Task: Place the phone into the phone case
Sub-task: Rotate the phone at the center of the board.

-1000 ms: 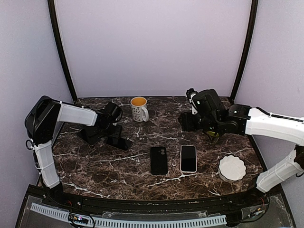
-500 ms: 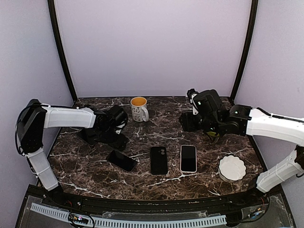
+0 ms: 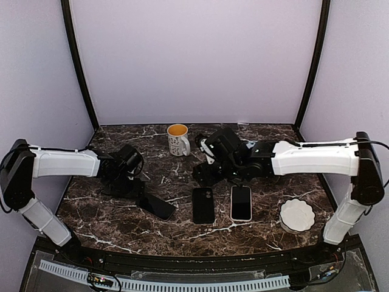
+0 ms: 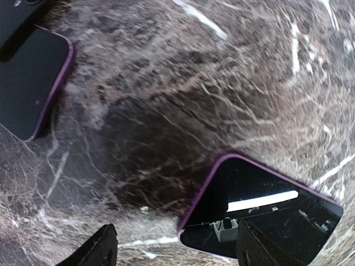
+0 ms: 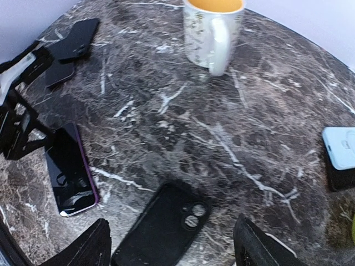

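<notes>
I see L gripper has dropped the phone nearer the case; jaws wide, empty. R gripper has swung over, also open, empty. Insertion next, I reckon.

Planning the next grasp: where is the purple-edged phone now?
Top view: the purple-edged phone lies flat, left of centre, just left of the black case.

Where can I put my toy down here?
Free: the front strip of the table, nearer than the phone, black case and white dish, and the back right corner behind the right arm. Crowded: the middle, under the left gripper and right gripper.
</notes>
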Controlling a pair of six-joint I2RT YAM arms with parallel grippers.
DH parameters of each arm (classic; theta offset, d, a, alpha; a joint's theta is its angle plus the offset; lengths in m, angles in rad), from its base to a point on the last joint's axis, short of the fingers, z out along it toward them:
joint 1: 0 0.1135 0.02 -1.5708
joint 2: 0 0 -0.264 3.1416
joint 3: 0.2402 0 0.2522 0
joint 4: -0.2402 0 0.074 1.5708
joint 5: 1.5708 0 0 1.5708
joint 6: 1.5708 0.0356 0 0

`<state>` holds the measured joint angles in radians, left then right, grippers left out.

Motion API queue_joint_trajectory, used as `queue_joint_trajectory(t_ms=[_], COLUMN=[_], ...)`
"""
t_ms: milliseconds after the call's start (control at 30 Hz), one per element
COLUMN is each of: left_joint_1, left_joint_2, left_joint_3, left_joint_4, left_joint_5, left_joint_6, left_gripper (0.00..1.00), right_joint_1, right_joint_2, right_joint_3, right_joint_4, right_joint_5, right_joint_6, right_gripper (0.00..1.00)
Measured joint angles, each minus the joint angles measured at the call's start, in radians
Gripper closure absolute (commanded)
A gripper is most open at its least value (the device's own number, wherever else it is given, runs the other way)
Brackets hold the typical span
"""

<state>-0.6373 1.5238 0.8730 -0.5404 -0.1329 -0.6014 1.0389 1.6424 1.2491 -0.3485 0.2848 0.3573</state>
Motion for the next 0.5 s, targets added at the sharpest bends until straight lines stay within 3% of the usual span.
queue_joint_trajectory(t_ms=[133,333,500], left_joint_1=[0.056,0.093,0.104], left_joint_2=[0.0,0.071,0.185], left_joint_3=[0.012,0.16,0.237], left_joint_4=[0.027,0.061,0.146], left_joint_5=[0.022,0.047,0.17], left_joint_6=[0.018,0.135,0.221], left_gripper=[0.28,0.46,0.62], right_joint_1=[0.072,0.19,0.229], right_joint_2=[0.09,0.256,0.381], right_joint_3=[0.039,0.076,0.099], right_joint_4=[0.04,0.156,0.244], right_joint_5=[-0.073,-0.278,-0.428], right_joint_6=[-0.051,-0.136,-0.179], right_gripper=[0.51,0.81,0.94])
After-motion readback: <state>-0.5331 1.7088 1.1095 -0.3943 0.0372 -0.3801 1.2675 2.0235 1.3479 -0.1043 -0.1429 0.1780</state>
